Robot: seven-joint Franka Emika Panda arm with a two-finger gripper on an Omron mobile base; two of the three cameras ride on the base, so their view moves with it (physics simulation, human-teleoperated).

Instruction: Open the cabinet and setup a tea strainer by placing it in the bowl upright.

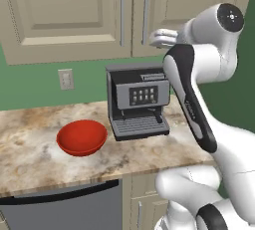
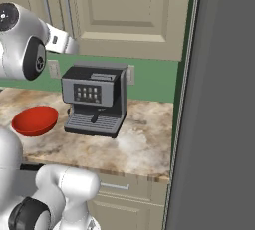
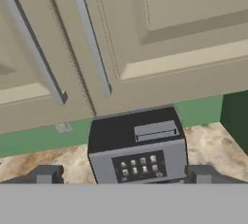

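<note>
The cabinet (image 1: 74, 15) hangs above the counter with both doors shut. Its two silver bar handles (image 1: 122, 12) stand side by side at the middle seam, and they also run slanted across the hand view, where the right handle (image 3: 89, 34) is the nearer one. My gripper (image 1: 155, 37) is raised in front of the right door's lower part, just right of the handles and above the coffee machine (image 1: 137, 99). Its fingertips (image 3: 46, 174) stand wide apart, open and holding nothing. The red bowl (image 1: 81, 137) sits empty on the counter, left of the machine. The tea strainer is out of view.
A marble counter (image 1: 30, 149) runs under the cabinet, with a wall outlet (image 1: 65, 78) on the green wall behind it. A tall grey panel (image 2: 219, 99) bounds the counter on the right. A grey appliance front (image 1: 64, 206) sits below the counter.
</note>
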